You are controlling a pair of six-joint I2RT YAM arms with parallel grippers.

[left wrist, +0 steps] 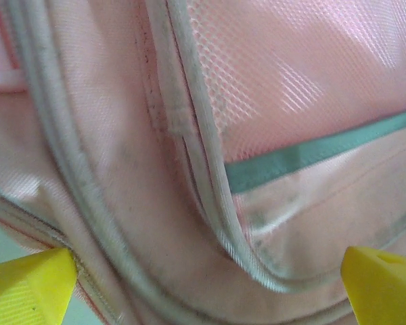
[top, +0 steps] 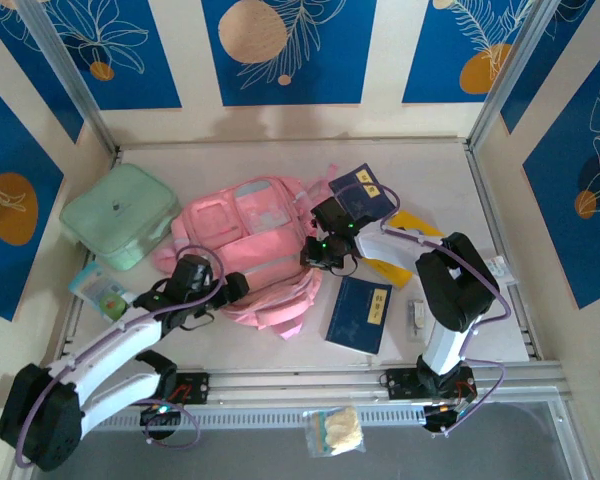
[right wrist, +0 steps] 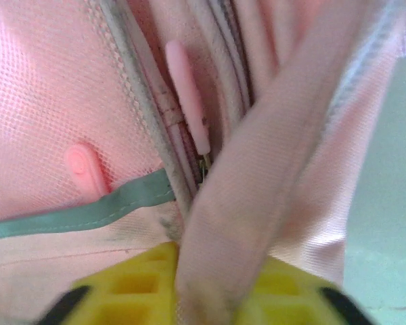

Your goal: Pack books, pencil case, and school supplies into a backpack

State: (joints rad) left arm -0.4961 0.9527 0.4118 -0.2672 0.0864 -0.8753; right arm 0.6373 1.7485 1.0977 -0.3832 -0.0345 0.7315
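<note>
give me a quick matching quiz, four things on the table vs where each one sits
Things:
1. mint green pouch
2. pink backpack
3. yellow booklet
4. nearer navy book

Places:
A. partly under the right arm
B. far left of the table
C. centre of the table
D. flat near the front edge, right of the backpack

Pairs: 1-B, 2-C, 3-A, 4-D

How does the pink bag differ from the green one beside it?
The backpack is pink; the pouch is mint green. The backpack is the larger of the two. The backpack has several pockets and straps; the pouch is a plain square. Both are soft bags lying flat on the table.
</note>
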